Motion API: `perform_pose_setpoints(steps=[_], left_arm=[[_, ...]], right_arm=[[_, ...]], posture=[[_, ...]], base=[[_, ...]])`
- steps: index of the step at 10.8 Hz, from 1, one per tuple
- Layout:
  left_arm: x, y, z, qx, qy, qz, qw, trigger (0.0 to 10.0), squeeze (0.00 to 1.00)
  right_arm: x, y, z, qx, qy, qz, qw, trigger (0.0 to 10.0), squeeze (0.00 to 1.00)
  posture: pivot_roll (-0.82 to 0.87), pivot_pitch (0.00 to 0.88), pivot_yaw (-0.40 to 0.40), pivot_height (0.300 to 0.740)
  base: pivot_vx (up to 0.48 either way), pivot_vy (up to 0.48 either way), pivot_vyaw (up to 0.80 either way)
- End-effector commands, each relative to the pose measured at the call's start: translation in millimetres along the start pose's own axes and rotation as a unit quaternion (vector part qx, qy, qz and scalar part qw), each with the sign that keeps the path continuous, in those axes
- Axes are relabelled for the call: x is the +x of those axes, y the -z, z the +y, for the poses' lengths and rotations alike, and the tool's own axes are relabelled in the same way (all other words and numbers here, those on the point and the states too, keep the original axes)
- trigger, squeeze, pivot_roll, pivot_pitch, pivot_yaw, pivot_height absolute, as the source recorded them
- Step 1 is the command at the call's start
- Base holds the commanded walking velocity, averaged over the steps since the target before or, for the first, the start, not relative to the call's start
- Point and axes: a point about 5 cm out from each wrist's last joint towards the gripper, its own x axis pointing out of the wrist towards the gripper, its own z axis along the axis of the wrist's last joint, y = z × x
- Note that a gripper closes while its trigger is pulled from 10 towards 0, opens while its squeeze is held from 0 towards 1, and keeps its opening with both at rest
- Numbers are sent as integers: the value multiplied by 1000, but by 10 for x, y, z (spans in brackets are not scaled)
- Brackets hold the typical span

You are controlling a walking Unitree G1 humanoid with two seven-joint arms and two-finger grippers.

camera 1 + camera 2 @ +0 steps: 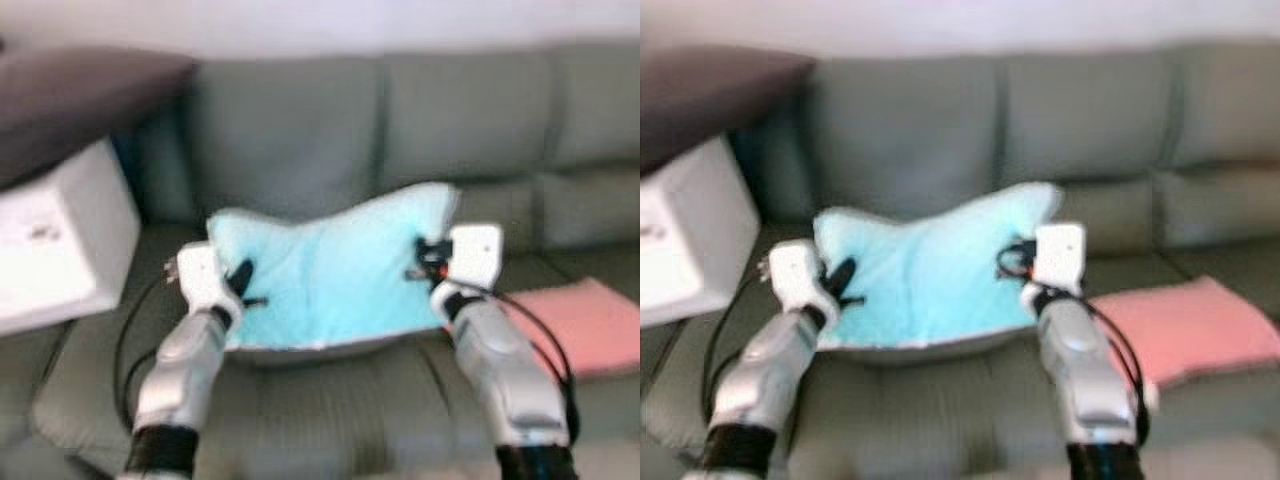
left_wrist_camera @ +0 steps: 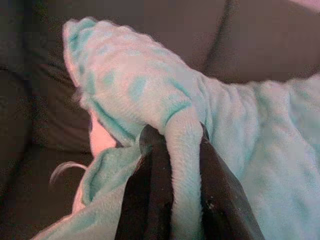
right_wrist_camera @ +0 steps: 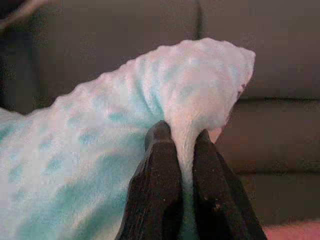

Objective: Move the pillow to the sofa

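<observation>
The fluffy turquoise pillow (image 1: pixel 325 270) hung just over the grey leather sofa (image 1: pixel 300 130) seat — nearly delivered. The left gripper (image 2: pixel 182 150) and the right gripper (image 3: pixel 184 145) each pinched a pillow edge tight — lowering and release remained.

Both head views are soft with blur — the white box (image 1: pixel 55 245) runs off the left edge, its markings unreadable, and the pink cloth (image 1: pixel 580 325) is cut by the right edge; the pillow (image 1: pixel 330 270) hides the sofa (image 1: pixel 300 140) seat beneath it

arms: two silver forearms seen, black cuffs at elbows | wrists: white boxy housings | left gripper (image 1: pixel 243 283): black fingers | right gripper (image 1: pixel 428 258): black fingers, red detail | cables: black loops beside each forearm
</observation>
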Motion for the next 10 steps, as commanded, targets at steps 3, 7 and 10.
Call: perform_pose_setpoints(steps=[3, 7, 10], left_arm=[[-1, -108, -15, 20, 9, -23, 999, 10000, 0], [0, -64, 33, 35, -9, -15, 999, 10000, 0], [-7, -62, 70, 44, -17, -14, 999, 10000, 0]], right_arm=[[7, -70, 33, 1, -5, -13, 1000, 10000, 0], [7, -56, 51, 4, -6, -12, 1000, 10000, 0], [3, -46, 65, 7, -10, -12, 1000, 10000, 0]], posture=[[-247, 0, 5, 740], [-245, 0, 9, 740], [-241, 0, 12, 740]], base=[[0, 0, 0], [0, 0, 0], [0, 0, 0]])
